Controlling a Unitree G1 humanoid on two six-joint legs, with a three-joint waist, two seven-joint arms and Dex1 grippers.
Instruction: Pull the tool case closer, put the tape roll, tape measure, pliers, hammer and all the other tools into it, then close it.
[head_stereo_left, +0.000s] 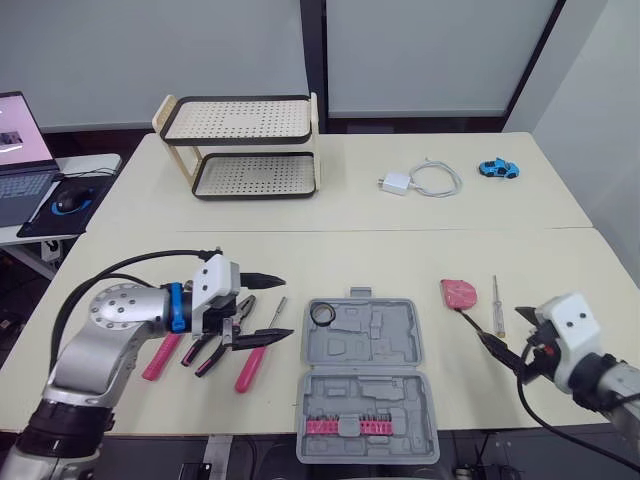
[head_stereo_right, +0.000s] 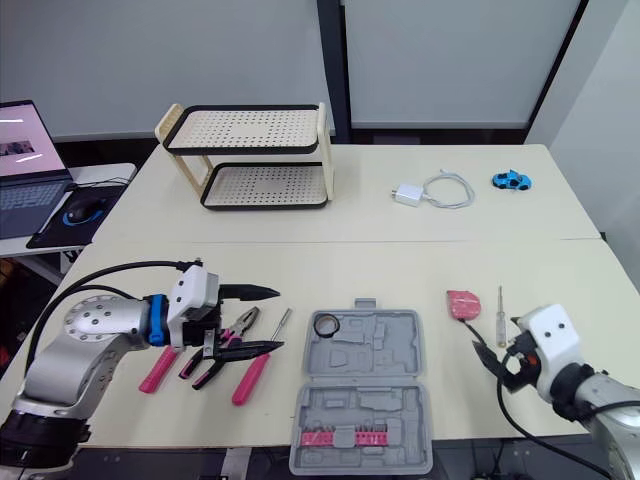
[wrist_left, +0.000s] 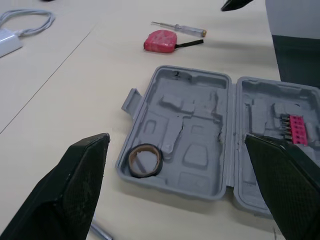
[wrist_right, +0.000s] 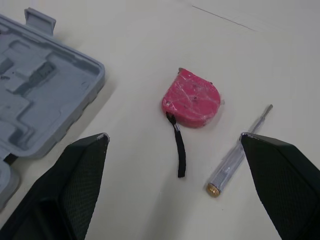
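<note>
While the grey tool case (head_stereo_left: 400, 340) lies open and flat near the table's (head_stereo_left: 300, 250) front edge, about midway along it, the black tape roll (head_stereo_left: 322, 315) sits in the far left corner of its far half. A row of pink bits (head_stereo_left: 347, 426) lines the front of the near half.

Left of the case, the left claw (head_stereo_left: 287, 307) hangs over the loose tools with its two fingers spread wide and nothing between them. Its nearer finger crosses above the pliers (head_stereo_left: 243, 306) and the pink-handled screwdriver (head_stereo_left: 252, 368); whether it touches them cannot be told. Another pink handle (head_stereo_left: 160, 357) pokes out beneath the arm toward the left edge.

Right of the case, the right claw (wrist_right: 173, 136) is likewise spread wide and empty. It points at the pink tape measure (wrist_right: 191, 104), whose black strap trails toward it, with a clear-handled test screwdriver (wrist_right: 239, 152) just beside. Both lie on the table, apart from the case.
</note>
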